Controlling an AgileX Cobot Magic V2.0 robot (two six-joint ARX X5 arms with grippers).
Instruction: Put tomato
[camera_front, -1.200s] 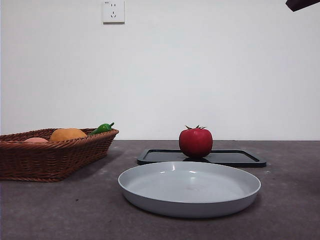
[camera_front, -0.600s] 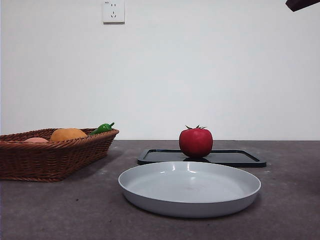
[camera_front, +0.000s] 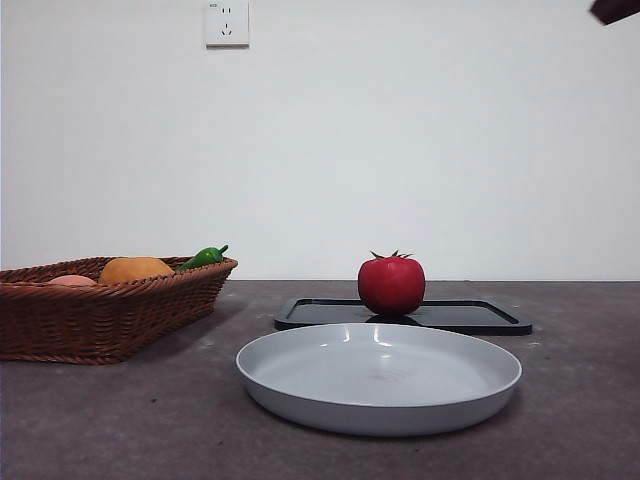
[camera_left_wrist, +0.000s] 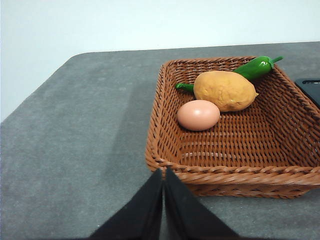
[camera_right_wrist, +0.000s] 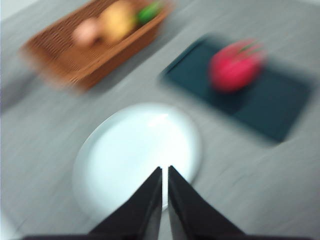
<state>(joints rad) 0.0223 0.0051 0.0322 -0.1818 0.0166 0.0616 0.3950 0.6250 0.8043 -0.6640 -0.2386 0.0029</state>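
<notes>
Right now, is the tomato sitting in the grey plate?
No, the tomato rests on the black tray behind the grey plate, which holds nothing.

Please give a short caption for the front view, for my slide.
Tomato standing on black tray behind grey plate, with wicker basket beside.
</notes>
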